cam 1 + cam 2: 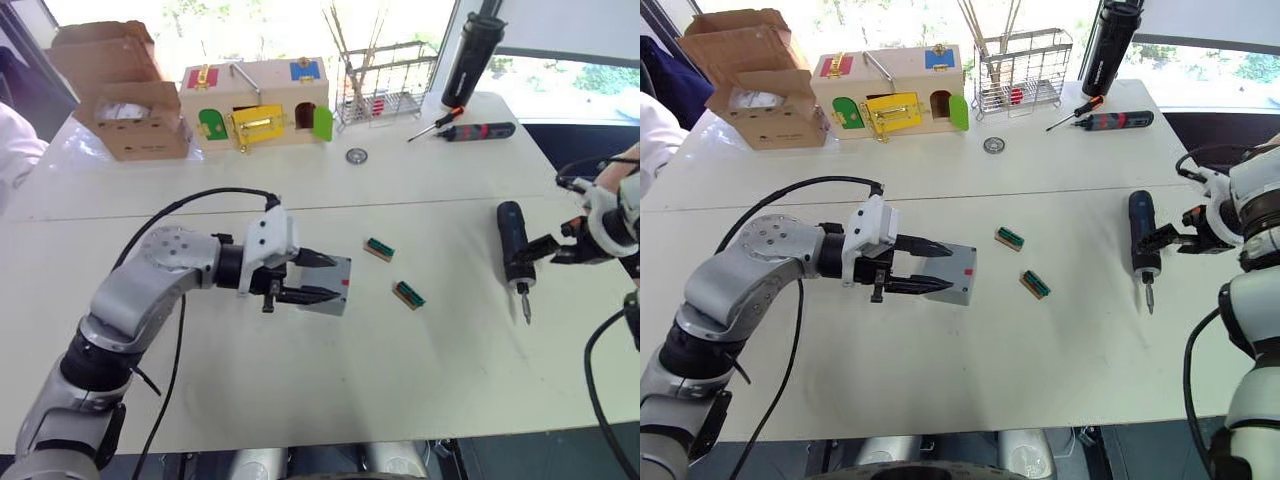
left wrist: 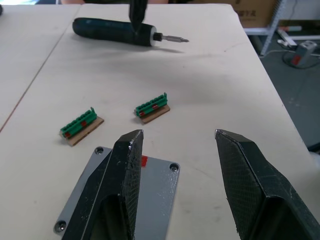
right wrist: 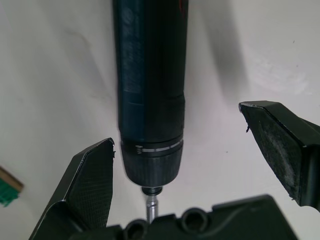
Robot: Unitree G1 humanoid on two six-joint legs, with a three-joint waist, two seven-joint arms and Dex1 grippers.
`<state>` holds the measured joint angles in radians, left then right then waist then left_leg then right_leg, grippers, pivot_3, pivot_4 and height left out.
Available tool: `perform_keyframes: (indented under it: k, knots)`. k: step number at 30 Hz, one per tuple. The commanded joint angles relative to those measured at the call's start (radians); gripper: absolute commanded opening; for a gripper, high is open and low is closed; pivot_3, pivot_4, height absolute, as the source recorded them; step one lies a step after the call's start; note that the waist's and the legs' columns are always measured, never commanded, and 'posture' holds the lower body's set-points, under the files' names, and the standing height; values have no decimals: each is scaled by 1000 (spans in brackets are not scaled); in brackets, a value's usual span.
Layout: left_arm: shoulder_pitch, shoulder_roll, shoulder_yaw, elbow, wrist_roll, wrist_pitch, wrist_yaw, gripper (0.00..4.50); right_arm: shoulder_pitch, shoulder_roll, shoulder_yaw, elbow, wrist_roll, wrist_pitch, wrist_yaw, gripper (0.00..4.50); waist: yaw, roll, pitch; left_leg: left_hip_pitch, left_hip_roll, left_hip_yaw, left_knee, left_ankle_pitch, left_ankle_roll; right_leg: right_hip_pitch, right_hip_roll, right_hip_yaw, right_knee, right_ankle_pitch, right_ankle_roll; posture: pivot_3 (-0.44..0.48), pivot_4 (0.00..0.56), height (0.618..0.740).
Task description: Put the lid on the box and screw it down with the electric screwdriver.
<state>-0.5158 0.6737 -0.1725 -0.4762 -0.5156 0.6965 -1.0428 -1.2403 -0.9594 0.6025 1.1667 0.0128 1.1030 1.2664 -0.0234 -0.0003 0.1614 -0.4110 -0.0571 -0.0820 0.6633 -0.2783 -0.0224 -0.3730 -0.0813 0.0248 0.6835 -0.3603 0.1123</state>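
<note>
The grey box sits mid-table with a red mark on its side. The flat grey lid, with corner screw holes, lies on top of it. My left gripper is open at the box, one finger over the lid and the other off its edge above the table. The dark electric screwdriver lies on the table at the right, bit pointing toward the front edge. My right gripper is open and over its chuck. In the right wrist view the fingers straddle the chuck without touching it.
Two small green terminal blocks lie between box and screwdriver. Along the back stand a cardboard carton, a wooden latch box, a wire rack, a black cylinder and a black-and-red tool. A person's sleeve shows far left.
</note>
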Motion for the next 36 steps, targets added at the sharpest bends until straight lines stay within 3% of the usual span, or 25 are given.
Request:
perform_keyframes:
  k: [1, 8, 11, 17, 23, 26, 30, 33, 36]
  knots:
    - [15, 15, 41, -49, -27, 23, 33, 2328, -35, 38, -39, 61, -59, -51, -8, 4471, 3, 0, 0, 0, 0, 0, 0, 0, 0, 0, 0, 0, 0, 0, 0, 0, 150, 740]
    - [47, 40, 57, -77, -41, 43, 76, 2328, -10, 129, -69, 118, -152, -111, -27, 4471, 4, -1, -1, 0, 0, -1, 0, 0, -1, 1, 0, -1, 0, 0, 0, 0, 150, 740]
    - [60, 48, 61, -87, -43, 47, 88, 2328, 31, 146, -30, 123, -222, -154, 21, 3776, 4, -4, -2, 2, 0, -1, 1, 0, -1, 2, 0, -1, 0, 0, 0, 0, 150, 740]
    - [73, 55, 64, -93, -49, 51, 107, 2328, 74, 153, -18, 134, -313, -205, 83, 1791, 9, -7, -4, 2, 0, -5, 0, 0, -1, 3, 0, -2, 0, 0, 0, 0, 150, 740]
    - [67, 58, 60, -75, -47, 43, 107, 2328, 103, 147, -29, 138, -368, -228, 119, 1788, 14, -9, -6, 2, 0, -6, 0, 0, -2, 5, 0, -4, -1, 0, 0, 0, 150, 740]
    - [59, 57, 56, -40, -38, 30, 97, 2328, 76, 130, -100, 129, -351, -238, 24, 1788, 13, -12, -7, 2, 0, -7, 0, 0, -2, 6, 0, -5, -1, 0, 0, 0, 150, 740]
    - [52, 63, 66, 19, -37, 13, 73, 2328, -42, 105, -244, 104, -286, -205, -72, 1788, 8, -11, -7, 2, -1, -6, 1, 1, -3, 6, 0, -5, -2, 0, 0, 0, 150, 740]
    - [40, 78, 87, 88, -42, 0, 42, 2328, -188, 79, -396, 55, -194, -125, -154, 1788, -1, 7, 4, 1, -2, -1, 0, 1, -3, 2, -1, -1, 0, 0, 0, 0, 150, 740]
    - [25, 102, 76, 144, -26, -18, 3, 2328, -220, 56, -522, -70, -116, -87, -225, 1788, 0, 10, 6, -1, 0, 2, -5, 1, -3, -5, 0, 2, 2, 0, 0, 0, 150, 740]
